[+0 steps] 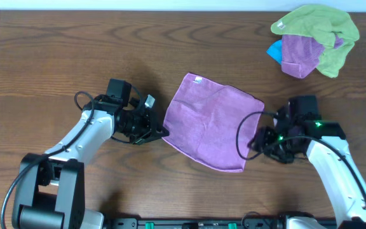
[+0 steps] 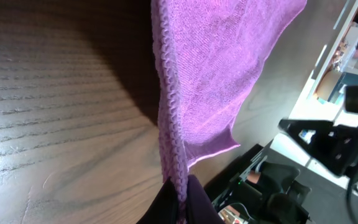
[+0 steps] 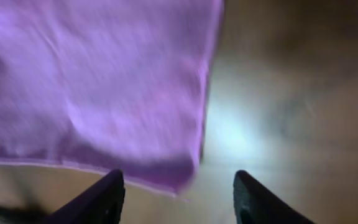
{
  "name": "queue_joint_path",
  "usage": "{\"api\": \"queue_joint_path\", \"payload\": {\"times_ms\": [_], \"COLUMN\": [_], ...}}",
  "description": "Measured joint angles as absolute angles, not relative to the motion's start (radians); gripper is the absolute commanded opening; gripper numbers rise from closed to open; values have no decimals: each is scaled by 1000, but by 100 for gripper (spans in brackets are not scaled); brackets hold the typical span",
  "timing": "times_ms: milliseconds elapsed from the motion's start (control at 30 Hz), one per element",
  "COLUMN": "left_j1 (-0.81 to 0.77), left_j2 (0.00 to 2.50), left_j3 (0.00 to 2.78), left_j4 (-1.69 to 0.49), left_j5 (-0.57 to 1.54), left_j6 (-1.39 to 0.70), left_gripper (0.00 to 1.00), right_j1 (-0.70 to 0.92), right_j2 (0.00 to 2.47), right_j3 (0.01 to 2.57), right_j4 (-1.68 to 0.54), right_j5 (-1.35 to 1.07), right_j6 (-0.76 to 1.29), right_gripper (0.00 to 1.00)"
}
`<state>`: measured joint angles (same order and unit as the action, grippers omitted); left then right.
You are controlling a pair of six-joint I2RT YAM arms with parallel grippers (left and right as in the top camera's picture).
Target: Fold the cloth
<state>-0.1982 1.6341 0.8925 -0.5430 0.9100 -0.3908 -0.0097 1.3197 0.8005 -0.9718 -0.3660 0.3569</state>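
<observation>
Cloth (image 1: 211, 121) of purple, towel-like weave lies spread nearly flat in the middle of the desk (image 1: 75, 51), turned like a diamond. A heap of other cloths (image 1: 313, 38) sits well apart at the far right.

It looks light, soft and limp. It should sag from any single hold and drag rather than slide stiffly, and its nap should keep it from slipping between pads. The stitched hem (image 2: 166, 93) is the firmest part, so corners and edges are the places to take it.

The left tool (image 1: 159, 132) is clenched on the cloth's left corner. In its wrist view the hem runs straight down into the dark fingers (image 2: 188, 205) and the fabric is lifted slightly there.

The right tool (image 3: 179, 186) is released, jaws spread and holding nothing, just beside the near-right edge with a corner lying between its fingers (image 3: 101, 199). Judging by this, closing on that corner would give a matching second hold for carrying one side over
</observation>
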Motion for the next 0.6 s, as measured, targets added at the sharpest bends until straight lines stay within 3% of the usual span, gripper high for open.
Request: {"api": "queue_joint_path", "payload": {"times_ms": [267, 600], "left_j1": [-198, -198], "left_j2": [1634, 1634], "left_j3": [892, 892], "left_j4": [-546, -548], "left_j5": [910, 910], "left_j6": [-390, -387], "left_gripper": [6, 6], "right_j1": [-1, 32], "right_j2": [1319, 1318], "right_j3": [728, 461], "right_j4": [-1027, -676], "right_j5": [-401, -585], "right_j6": [360, 498], "right_gripper": [59, 57]}}
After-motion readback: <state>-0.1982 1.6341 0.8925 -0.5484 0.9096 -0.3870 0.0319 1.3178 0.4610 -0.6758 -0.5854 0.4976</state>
